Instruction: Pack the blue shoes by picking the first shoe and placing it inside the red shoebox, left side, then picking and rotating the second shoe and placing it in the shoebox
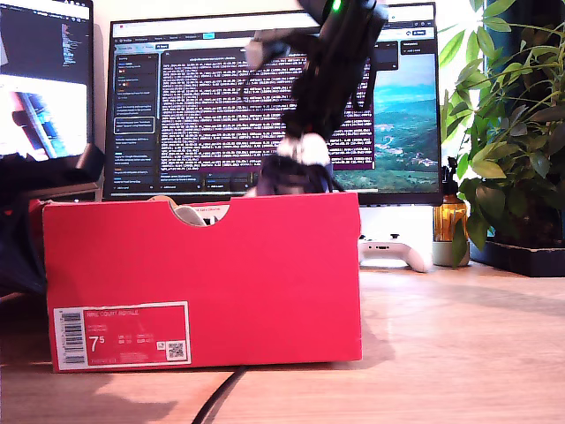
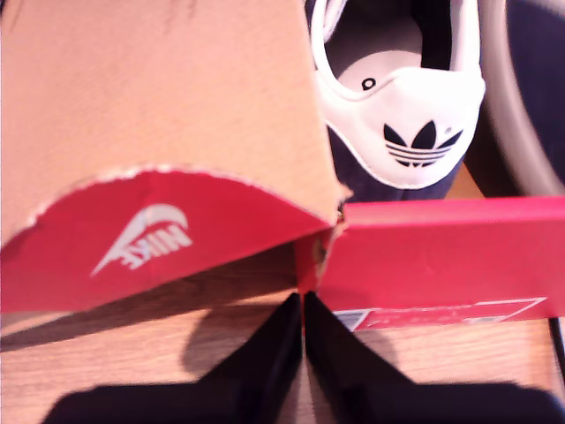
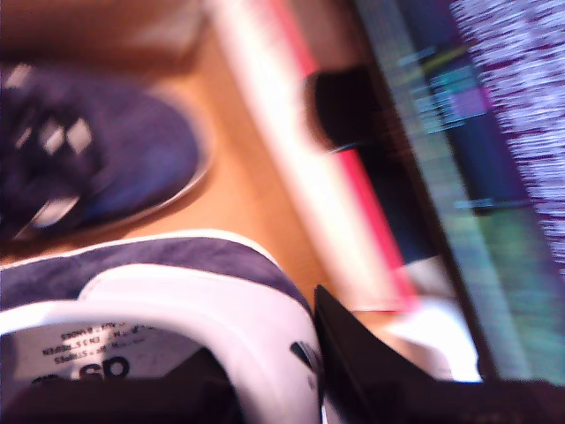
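The red shoebox stands at the front, its label side facing the exterior view. Above its back wall my second gripper hangs from its arm, shut on a blue shoe. In the second wrist view the gripper pinches that shoe's white-lined heel collar, and another blue shoe lies below on the box floor. My first gripper is shut on nothing, just outside a corner of the shoebox. A shoe heel with a trefoil logo shows beyond that wall.
A brown flap with a red logo panel folds out beside my first gripper. Behind the box stand a monitor, a white game controller, an amber bottle and a plant. A black cable runs along the table's front.
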Available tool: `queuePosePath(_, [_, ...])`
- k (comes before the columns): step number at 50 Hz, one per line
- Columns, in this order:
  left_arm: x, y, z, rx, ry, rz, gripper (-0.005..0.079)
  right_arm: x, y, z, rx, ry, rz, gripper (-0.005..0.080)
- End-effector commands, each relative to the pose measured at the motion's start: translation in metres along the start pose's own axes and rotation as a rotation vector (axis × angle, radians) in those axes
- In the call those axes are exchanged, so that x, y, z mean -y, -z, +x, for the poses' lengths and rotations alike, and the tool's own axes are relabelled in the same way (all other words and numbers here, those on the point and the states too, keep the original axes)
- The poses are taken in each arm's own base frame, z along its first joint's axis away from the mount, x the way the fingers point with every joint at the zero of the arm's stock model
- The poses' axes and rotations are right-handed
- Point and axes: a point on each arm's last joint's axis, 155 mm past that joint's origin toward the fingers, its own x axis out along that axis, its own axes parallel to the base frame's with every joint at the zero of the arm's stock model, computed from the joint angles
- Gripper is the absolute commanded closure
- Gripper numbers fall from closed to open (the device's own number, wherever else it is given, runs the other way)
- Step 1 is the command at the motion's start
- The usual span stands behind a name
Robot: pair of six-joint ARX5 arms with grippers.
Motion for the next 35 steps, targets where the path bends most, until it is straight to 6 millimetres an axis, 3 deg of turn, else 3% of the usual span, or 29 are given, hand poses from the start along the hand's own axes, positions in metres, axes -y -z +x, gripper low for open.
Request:
queuePosePath(1, [-0.005,0.006,0.002,-0.009,-0.012,0.013,0.0762,0.004,-0.018,-0.002,0.036,0.017,-0.026,0.0765])
queuePosePath(7, [-0.005,0.006,0.002,-0.009,-0.012,0.014,0.0762,0.001,-0.016,0.003,0.028,0.009,-0.032,0.0752])
queuePosePath(19, [-0.005,0.006,0.002,-0.009,-0.012,0.013,0.0762,0.008,-0.015,0.003,0.008,0.053,-0.029,0.0520])
queuePosePath(29, [-0.005,0.006,0.002,-0.009,-0.012,0.013,0.0762,0.011,-0.016,0.000,-0.015,0.091,0.001,0.0512])
queuePosePath(35, [-0.005,0.006,0.002,-0.009,-0.012,0.014,0.0762,0.018,-0.029,-0.010,-0.010,0.132,0.036,0.0512])
